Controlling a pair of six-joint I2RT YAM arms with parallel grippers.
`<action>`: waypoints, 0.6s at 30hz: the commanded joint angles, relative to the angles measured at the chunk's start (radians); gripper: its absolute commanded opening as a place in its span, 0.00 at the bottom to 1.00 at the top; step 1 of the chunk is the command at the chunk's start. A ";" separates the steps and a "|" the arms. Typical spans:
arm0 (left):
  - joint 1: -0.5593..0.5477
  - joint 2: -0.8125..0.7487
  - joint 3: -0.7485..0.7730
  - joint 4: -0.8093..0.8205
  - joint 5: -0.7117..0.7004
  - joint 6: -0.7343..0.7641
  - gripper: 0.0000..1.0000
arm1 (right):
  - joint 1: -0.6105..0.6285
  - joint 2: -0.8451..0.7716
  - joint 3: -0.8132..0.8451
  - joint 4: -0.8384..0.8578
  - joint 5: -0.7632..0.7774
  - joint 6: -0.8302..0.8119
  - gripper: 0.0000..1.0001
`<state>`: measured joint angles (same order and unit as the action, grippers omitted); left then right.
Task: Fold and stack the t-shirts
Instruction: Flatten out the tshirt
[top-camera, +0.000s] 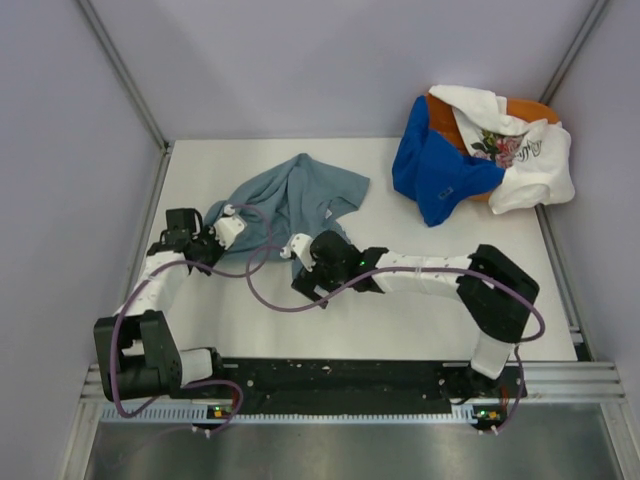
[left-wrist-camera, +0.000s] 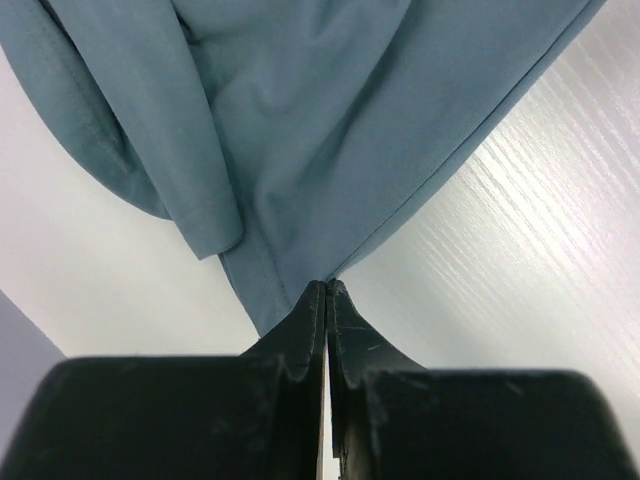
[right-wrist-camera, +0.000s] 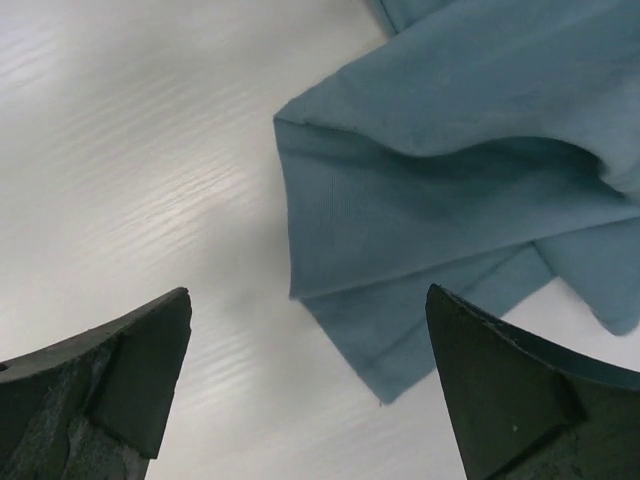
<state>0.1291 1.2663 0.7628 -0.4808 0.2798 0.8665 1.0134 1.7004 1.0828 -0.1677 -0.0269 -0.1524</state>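
Note:
A crumpled slate-blue t-shirt (top-camera: 300, 192) lies on the white table, left of centre. My left gripper (top-camera: 236, 218) is at its left side, jaws pressed together on a lower edge of the cloth (left-wrist-camera: 300, 120), which fans out from the tips (left-wrist-camera: 328, 286). My right gripper (top-camera: 296, 247) hovers at the shirt's near edge, open wide, with a loose corner of the shirt (right-wrist-camera: 450, 180) below and between its fingers (right-wrist-camera: 150, 360), not touching it. A royal blue t-shirt (top-camera: 435, 170) and a white floral one (top-camera: 520, 150) sit heaped on an orange basket at the back right.
Grey walls close in the table (top-camera: 400, 320) on the left, back and right. A purple cable (top-camera: 262, 290) loops over the table between the two arms. The black base rail (top-camera: 340, 375) runs along the near edge.

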 joint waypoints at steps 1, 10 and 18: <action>0.003 -0.013 -0.010 -0.007 0.018 -0.023 0.00 | 0.030 0.148 0.094 0.020 0.180 0.059 0.97; 0.003 -0.010 0.052 -0.048 0.013 -0.070 0.00 | 0.022 0.179 0.088 0.025 0.335 0.145 0.00; 0.006 -0.059 0.311 -0.195 -0.070 -0.129 0.00 | -0.189 -0.238 0.166 -0.165 0.124 0.218 0.00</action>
<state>0.1291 1.2655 0.9009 -0.6125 0.2596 0.7761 0.9741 1.7817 1.1660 -0.2535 0.2192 -0.0002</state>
